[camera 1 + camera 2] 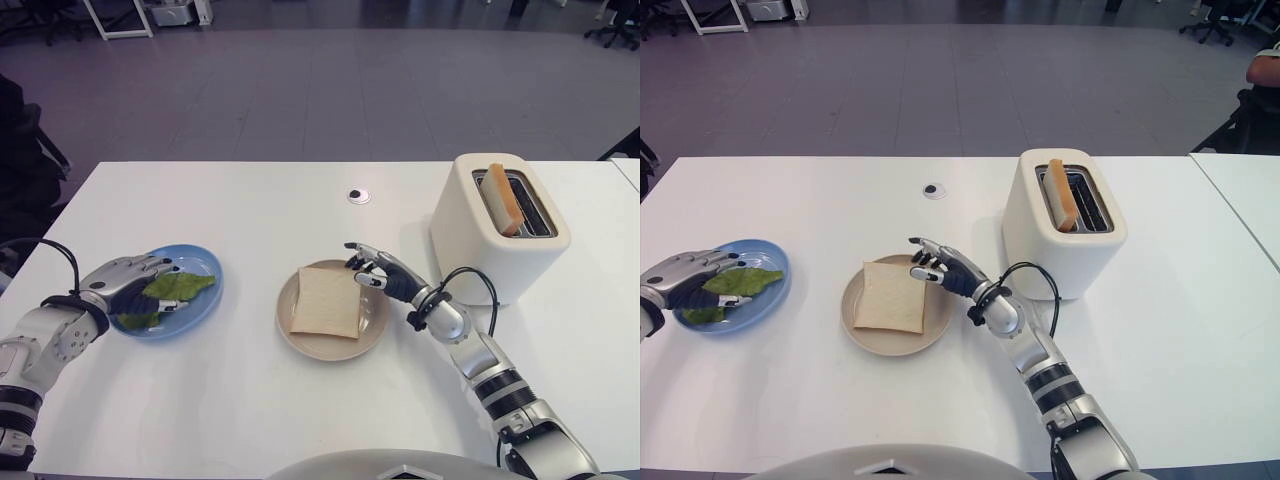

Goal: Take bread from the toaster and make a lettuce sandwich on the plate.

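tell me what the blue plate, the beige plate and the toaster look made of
Blue plate: probably plastic, glossy, with soft highlights on its thin rim. Beige plate: ceramic or melamine, matte, no sharp glare; can't say which. Toaster: cream shell, likely painted metal or plastic, smooth satin, with darker metal slots on top.

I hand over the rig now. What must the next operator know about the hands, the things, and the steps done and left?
Left hand: at the blue plate, touching the lettuce; grip unclear.
Right hand: open and empty, at the right edge of the beige plate.
Things: one bread slice lies flat on the beige plate. A second slice stands in the toaster.
Done: the first slice is on the beige plate.
Left: put the lettuce on that slice, then take the second slice from the toaster and lay it on top.
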Robot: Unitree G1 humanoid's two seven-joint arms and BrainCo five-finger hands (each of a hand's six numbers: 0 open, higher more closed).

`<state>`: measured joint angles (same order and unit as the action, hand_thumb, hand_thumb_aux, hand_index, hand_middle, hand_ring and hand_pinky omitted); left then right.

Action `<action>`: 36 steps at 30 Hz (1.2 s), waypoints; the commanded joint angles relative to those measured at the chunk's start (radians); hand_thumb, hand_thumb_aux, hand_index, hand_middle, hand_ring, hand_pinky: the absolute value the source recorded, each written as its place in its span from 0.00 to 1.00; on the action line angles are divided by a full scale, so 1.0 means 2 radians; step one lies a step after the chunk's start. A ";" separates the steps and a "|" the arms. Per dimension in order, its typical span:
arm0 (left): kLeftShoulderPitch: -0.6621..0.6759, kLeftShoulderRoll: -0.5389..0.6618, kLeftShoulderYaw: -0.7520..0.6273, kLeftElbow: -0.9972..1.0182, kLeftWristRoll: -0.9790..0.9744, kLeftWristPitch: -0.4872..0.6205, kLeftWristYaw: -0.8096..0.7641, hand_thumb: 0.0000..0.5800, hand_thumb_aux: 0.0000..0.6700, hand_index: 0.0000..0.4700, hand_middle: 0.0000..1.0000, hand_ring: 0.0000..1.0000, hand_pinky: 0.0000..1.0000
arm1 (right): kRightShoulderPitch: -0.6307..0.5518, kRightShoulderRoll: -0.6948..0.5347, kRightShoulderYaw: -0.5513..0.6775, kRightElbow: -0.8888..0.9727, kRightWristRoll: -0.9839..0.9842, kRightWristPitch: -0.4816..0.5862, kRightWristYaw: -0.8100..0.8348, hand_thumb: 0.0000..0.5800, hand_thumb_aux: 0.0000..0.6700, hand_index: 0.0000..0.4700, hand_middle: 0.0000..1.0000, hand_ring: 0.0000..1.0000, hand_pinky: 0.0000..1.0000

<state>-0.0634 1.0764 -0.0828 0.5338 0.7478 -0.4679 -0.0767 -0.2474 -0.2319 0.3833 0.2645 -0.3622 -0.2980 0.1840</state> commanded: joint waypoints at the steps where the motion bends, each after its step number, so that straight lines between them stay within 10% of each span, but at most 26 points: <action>1: -0.021 -0.010 -0.030 0.028 0.005 -0.005 -0.004 0.82 0.58 0.58 0.00 0.00 0.00 | 0.006 0.003 -0.002 -0.017 0.008 0.000 0.011 0.00 0.00 0.00 0.00 0.00 0.00; 9: -0.041 -0.019 -0.045 0.040 -0.017 -0.041 0.018 1.00 1.00 1.00 0.00 0.00 0.00 | 0.012 0.002 -0.009 -0.028 0.011 0.001 0.016 0.00 0.00 0.00 0.00 0.00 0.00; 17: -0.073 -0.028 -0.002 0.010 -0.061 -0.086 0.088 1.00 1.00 1.00 0.00 0.00 0.00 | 0.020 0.000 -0.029 -0.063 0.020 0.003 0.014 0.00 0.00 0.00 0.00 0.00 0.00; 20: -0.074 -0.039 0.010 -0.017 -0.093 -0.113 0.092 1.00 1.00 1.00 0.50 0.50 0.50 | 0.025 -0.003 -0.040 -0.086 0.027 0.007 0.016 0.00 0.00 0.00 0.00 0.00 0.00; 21: -0.076 -0.044 0.013 -0.025 -0.102 -0.119 0.092 1.00 1.00 1.00 0.92 0.92 0.92 | 0.026 -0.004 -0.044 -0.093 0.029 0.009 0.016 0.00 0.00 0.00 0.00 0.00 0.00; 22: -0.078 -0.050 0.014 -0.033 -0.110 -0.124 0.090 1.00 1.00 1.00 1.00 1.00 1.00 | 0.028 -0.005 -0.048 -0.101 0.031 0.011 0.016 0.00 0.00 0.00 0.00 0.00 0.00; 36: -0.144 -0.265 -0.082 -0.034 -0.083 -0.140 0.103 1.00 1.00 1.00 1.00 1.00 1.00 | 0.054 -0.027 -0.139 -0.272 0.095 0.067 0.033 0.00 0.00 0.00 0.00 0.00 0.00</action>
<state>-0.3331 0.5975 -0.1962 0.4712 0.5398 -0.7531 0.1381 -0.1529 -0.2721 0.1300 -0.2406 -0.2001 -0.1876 0.2344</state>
